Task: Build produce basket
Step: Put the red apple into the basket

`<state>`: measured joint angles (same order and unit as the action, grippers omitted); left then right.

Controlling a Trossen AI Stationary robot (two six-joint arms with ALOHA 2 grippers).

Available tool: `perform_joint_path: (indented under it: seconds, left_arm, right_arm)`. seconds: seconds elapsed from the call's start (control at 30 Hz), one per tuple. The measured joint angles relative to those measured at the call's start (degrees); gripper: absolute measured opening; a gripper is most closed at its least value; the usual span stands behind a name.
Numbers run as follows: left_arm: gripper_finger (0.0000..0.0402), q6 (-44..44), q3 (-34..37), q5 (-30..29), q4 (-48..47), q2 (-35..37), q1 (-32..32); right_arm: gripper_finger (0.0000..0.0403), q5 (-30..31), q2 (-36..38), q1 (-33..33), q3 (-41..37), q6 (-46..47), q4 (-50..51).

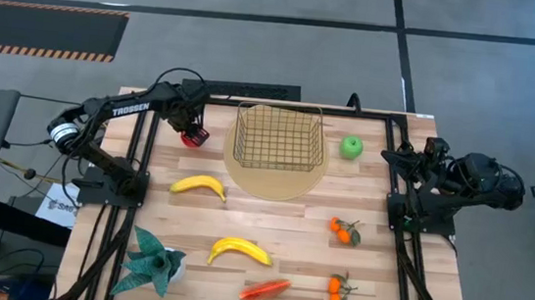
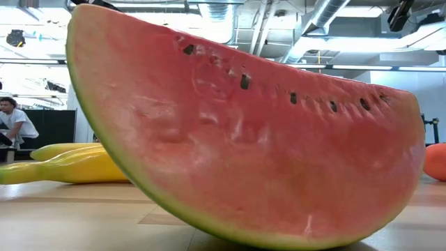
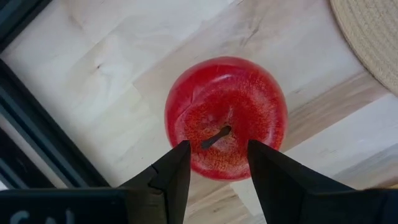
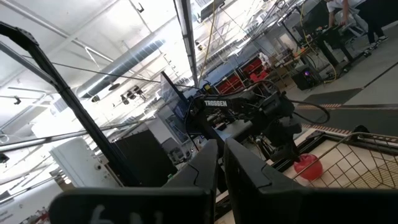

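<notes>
directly beneath the left gripper a red apple is seen, stem up, with the fingers spread to either side of it and not pinching, so a top-down grasp is judged to be lined up. just beyond the apple, the round mat is laid under the basket, probably to mark its spot. nothing is seen in the basket. farther off, the green apple, bananas, tangerines and watermelon slice are left on the table. the right gripper is parked, fingers nearly together, holding nothing.
</notes>
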<state>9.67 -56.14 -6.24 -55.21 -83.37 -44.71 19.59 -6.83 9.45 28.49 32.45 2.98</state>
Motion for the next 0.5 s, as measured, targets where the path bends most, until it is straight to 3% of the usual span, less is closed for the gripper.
perform_joint_path:
  seconds: [0.5]
  left_arm:
    - [0.0149, -0.72, -2.48, 1.35, 2.68, -0.18, -0.02]
  right_arm:
    - [0.0052, 0.00, 0.00, 0.00, 0.02, 0.02, -0.04]
